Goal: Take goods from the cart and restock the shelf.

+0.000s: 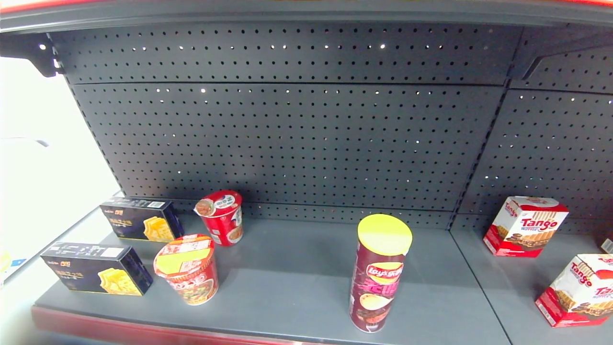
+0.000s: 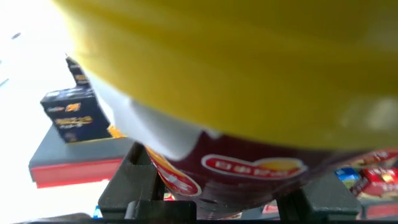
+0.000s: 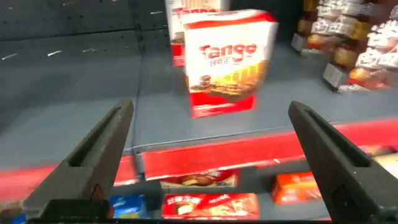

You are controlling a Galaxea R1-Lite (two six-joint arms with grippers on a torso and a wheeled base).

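My left gripper is shut on a maroon container with a yellow lid, which sits very close to the left wrist camera; past it are the shelf's red front edge and a dark box. The right gripper is open with nothing between its fingers, in front of the shelf's red front edge and facing a red-and-white wafer box. On the grey shelf stand a maroon chips can, two red cup noodles, two dark boxes and two wafer boxes.
A perforated back panel closes the shelf behind, and an upper shelf board overhangs it. Bare shelf lies between the cup noodles and the chips can. Packaged goods fill a lower shelf below the red edge.
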